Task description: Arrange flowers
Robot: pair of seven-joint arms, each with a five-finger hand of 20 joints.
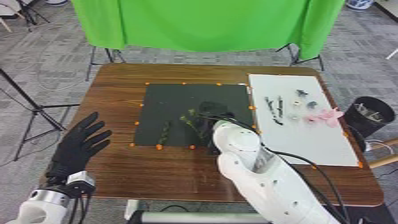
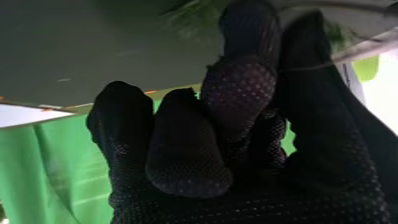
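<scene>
1. Head view: I am moving the right robot hand (image 1: 214, 109) low over the black sheet (image 1: 167, 100) on the desk (image 1: 178, 175). It is holding narrow, apparently pinching a leafy green sprig (image 1: 189, 120) between thumb and fingers; leaves and thin stalks are showing beside the fingertips in the right wrist view.
2. A low, light grip is suiting this work, I judge: it is letting me set the stalk's angle without crushing the leaves.
3. A second green sprig (image 1: 165, 133) is lying on the black sheet, to the left of the first, its length running roughly away from me. The two are probably forming the base of a flat arrangement.
4. Pink blossoms (image 1: 330, 117), small grey-blue pieces (image 1: 311, 105) and dark stems (image 1: 279, 111) are lying on the white sheet (image 1: 315, 147). That spacing is likely serving as a supply area, making each piece easy to pick singly.
5. The left robot hand (image 1: 71, 149) is resting at the desk's left edge, fingers spread wide and holding nothing, leaving the right arm room.
6. Next, releasing gently is mattering most: a glove could be snagging a stalk and dragging the sprig askew.
</scene>
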